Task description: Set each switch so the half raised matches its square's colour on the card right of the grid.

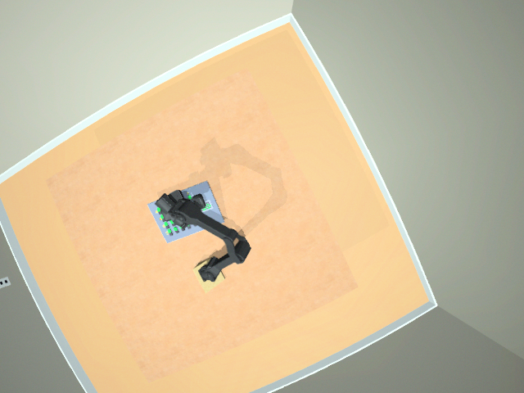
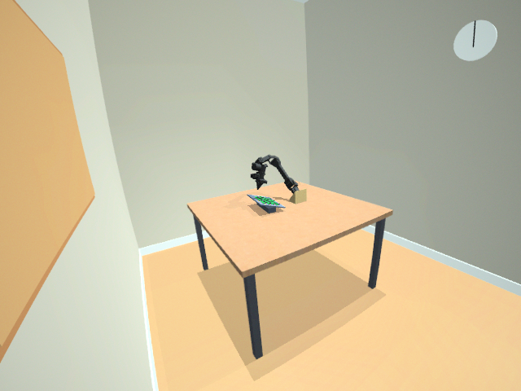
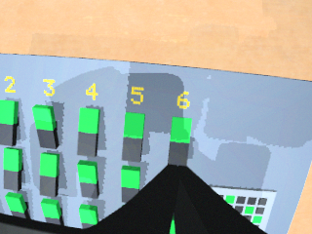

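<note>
The blue panel (image 1: 217, 216) (image 2: 251, 195) (image 3: 244, 117) carries rows of green and dark grey switches. The wrist view shows columns 2 to 6 at its far edge. The far-row switch of column 3 (image 3: 45, 127) sits at a different tilt from the column 4 switch (image 3: 88, 132). My gripper (image 2: 258, 187) (image 3: 175, 175) is shut and empty, above the panel. In the wrist view its tip overlaps the near end of the far-row column 6 switch (image 3: 180, 131) and hides switches below it. The card (image 1: 206, 206) (image 3: 251, 200) shows green and dark squares; the fingers hide its left part.
The panel rests tilted on a dark support (image 2: 269, 208) on the wooden table (image 1: 237, 338) (image 2: 294, 227). The arm's base stands by a yellowish block (image 1: 206, 287) (image 2: 299, 195). The arm covers part of the panel in the top view.
</note>
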### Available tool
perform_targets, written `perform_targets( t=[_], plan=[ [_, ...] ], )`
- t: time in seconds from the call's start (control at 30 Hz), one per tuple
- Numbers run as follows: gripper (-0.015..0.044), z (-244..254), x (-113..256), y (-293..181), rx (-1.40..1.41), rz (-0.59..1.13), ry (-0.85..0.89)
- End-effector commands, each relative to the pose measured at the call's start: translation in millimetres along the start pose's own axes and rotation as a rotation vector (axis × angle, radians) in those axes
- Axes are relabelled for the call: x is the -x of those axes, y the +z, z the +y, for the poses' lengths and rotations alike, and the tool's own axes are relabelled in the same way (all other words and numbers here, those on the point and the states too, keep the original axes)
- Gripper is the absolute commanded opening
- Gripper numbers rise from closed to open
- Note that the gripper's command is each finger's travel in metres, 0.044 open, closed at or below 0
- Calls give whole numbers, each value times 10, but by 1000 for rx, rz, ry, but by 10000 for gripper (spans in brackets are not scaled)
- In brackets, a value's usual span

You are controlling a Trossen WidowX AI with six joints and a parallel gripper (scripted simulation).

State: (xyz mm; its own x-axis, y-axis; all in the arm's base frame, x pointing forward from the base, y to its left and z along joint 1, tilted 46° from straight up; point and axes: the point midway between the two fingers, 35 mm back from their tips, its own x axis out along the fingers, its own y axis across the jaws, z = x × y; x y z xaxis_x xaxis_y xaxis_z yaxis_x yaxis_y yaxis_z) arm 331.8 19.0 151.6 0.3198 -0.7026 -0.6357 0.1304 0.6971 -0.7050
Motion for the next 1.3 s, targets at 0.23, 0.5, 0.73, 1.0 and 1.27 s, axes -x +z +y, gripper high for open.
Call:
perform_targets(
  t=[0.23,0.5,0.73,1.0,1.27],
  plan=[
    [0,604,-27,-413,15,15,-4],
    [0,597,-348,-408,14,38,-6],
    [0,594,-447,-410,14,37,-6],
    [0,595,-530,-409,14,37,-6],
    [0,593,-588,-410,14,37,-7]
  ],
)
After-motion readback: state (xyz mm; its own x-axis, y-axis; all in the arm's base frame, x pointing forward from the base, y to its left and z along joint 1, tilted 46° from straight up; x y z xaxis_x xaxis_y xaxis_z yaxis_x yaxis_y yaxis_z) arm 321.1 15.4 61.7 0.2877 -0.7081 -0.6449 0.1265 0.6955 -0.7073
